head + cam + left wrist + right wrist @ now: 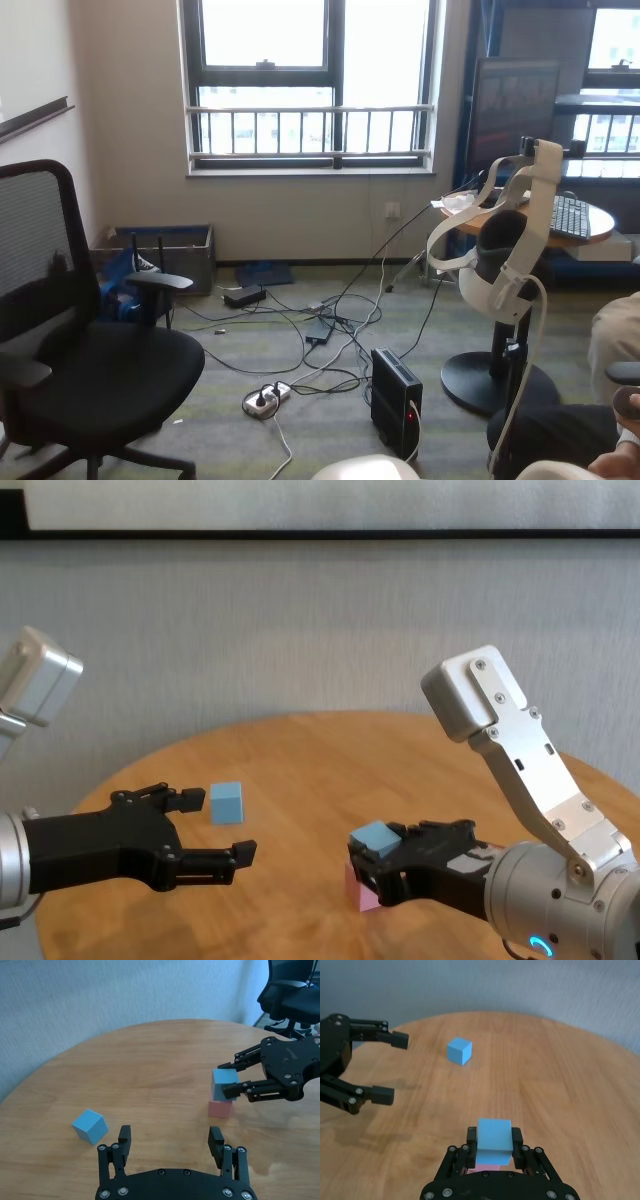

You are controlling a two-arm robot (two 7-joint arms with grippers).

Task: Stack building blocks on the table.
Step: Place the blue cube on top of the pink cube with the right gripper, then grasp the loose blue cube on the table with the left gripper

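Grey wall backs a round wooden tabletop (300,750) in the chest view, while the head view looks away across an office floor with a black chair (80,350), loose cables (300,340) and a window (310,85), showing none of the work.

On the robot's right, the right end effector (494,1144) has a light blue block (494,1141) between its fingers, and that block sits directly on top of the pink block (220,1108), which rests on the tabletop. Only a sliver of pink shows under the blue one in the right wrist view. The fingers (235,1091) lie against the blue block's sides; whether they are pressing it or have just begun to slacken is hard to judge, though they look to be in contact.

Well apart, toward the robot's left and farther back, the second blue block (227,803) sits alone on the wood, slightly turned.

The left end effector (215,830) hovers above the tabletop near this loose block, its fingers spread wide and holding nothing.
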